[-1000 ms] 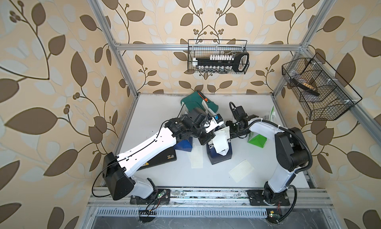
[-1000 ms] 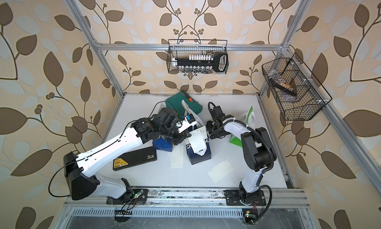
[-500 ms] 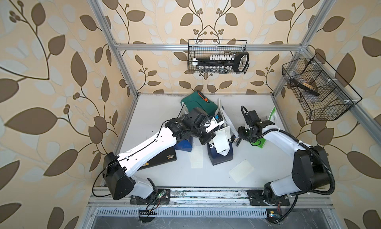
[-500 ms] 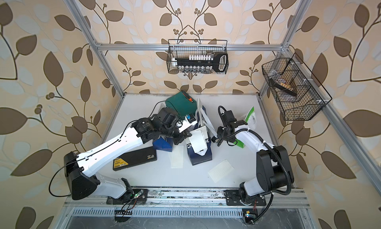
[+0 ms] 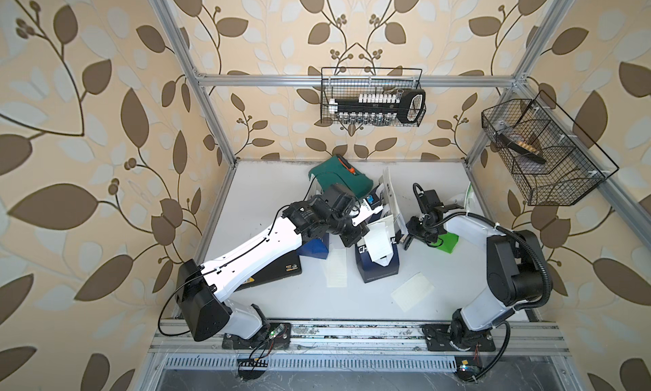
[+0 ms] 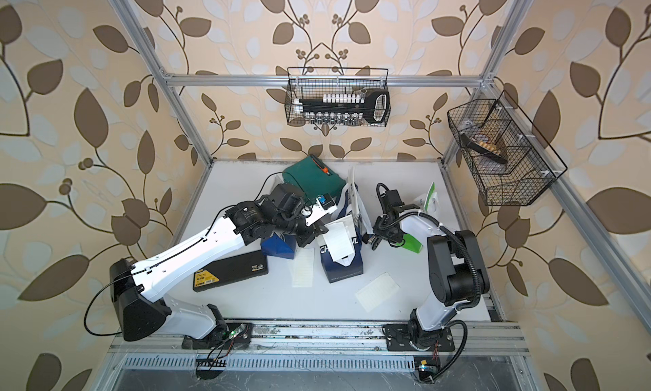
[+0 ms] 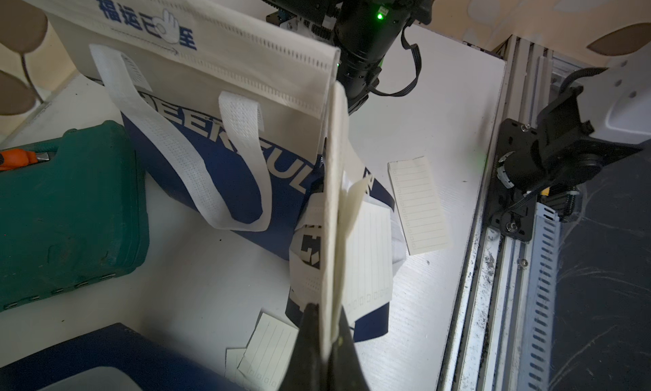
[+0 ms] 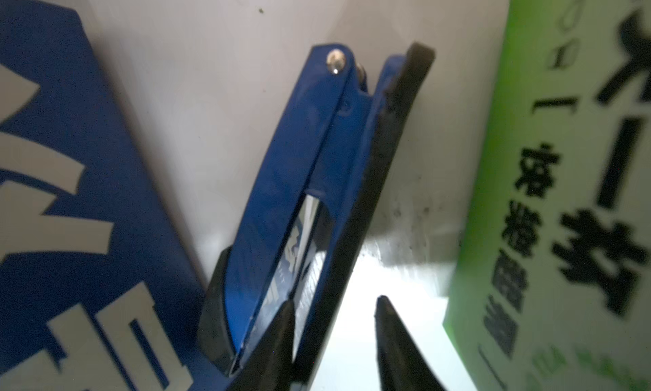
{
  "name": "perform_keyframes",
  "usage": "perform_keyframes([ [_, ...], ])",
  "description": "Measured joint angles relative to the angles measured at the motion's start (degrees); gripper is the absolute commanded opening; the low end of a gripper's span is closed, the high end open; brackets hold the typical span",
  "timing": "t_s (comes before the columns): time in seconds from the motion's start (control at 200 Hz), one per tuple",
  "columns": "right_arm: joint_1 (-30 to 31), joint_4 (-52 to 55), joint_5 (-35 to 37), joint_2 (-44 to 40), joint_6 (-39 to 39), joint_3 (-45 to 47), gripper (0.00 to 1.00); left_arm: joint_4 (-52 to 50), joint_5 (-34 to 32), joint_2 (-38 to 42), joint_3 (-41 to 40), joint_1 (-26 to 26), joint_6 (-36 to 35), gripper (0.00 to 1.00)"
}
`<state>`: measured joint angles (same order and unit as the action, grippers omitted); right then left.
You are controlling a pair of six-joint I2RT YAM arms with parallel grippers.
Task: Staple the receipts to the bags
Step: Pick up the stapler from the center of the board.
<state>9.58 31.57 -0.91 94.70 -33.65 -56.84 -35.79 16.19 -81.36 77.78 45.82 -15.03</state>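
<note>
Receipt and navy bag edge clenched in left jaws; right jaws parted at blue stapler, squeezed between that bag and green bag.

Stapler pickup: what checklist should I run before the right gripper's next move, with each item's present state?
1. Left gripper shut on bag rim and receipt: ok.
2. Stapler lying on the table beside the green bag: ok.
3. Right gripper lined up at stapler, jaws apart: ok.
4. Stapler firmly gripped: not ok, table shows between it and one finger.
5. Staples loaded: cannot tell.
</note>
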Motion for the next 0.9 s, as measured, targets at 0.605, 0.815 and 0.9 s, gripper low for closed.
perform_keyframes([
  [0.605,-0.74,-1.42,2.16,2.71,0.02,-0.83,0.00,-0.02,-0.11,0.00,-0.11,0.00,0.28,0.00],
  [0.815,-1.27,-2.14,-0.44,-4.74,1.44,1.22,0.00,-1.03,0.94,0.24,-0.07,0.00,-0.59,0.00],
  [0.9,-1.25,-2.54,-0.74,-12.28,2.60,0.96,0.00,-2.99,1.97,0.44,0.22,-0.13,-1.70,0.00],
])
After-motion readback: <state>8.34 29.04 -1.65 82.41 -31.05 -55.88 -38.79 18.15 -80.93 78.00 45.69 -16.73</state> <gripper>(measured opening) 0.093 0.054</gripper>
